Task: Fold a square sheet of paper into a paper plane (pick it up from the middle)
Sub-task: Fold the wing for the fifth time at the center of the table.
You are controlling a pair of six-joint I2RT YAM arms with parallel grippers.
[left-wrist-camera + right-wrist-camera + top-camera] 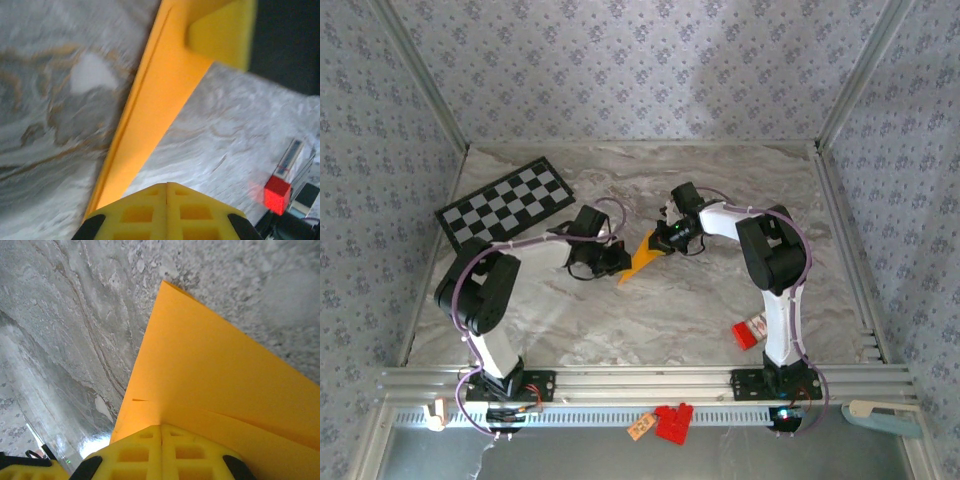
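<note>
1. Left gripper (166, 186), from its own wrist: yellow fingers pressed together with no gap, empty, beside the edge of the paper plane (160, 100), which runs up and away as a long orange-yellow strip
2. Right gripper (161, 427), from its own wrist: fingers likewise closed, pressing down on the wide end of the same paper, whose point reaches away over the marble table (75, 315)
3. Paper plane from above (642, 258): a pointed orange-yellow wedge near the table's middle, spanning between the two grippers; whether it clears the surface cannot be told
4. Checkered board (508, 205): flat at the far left of the table, well apart from the paper
5. Red block (748, 335): on the table beside the right arm's upright link, near the front edge
</note>
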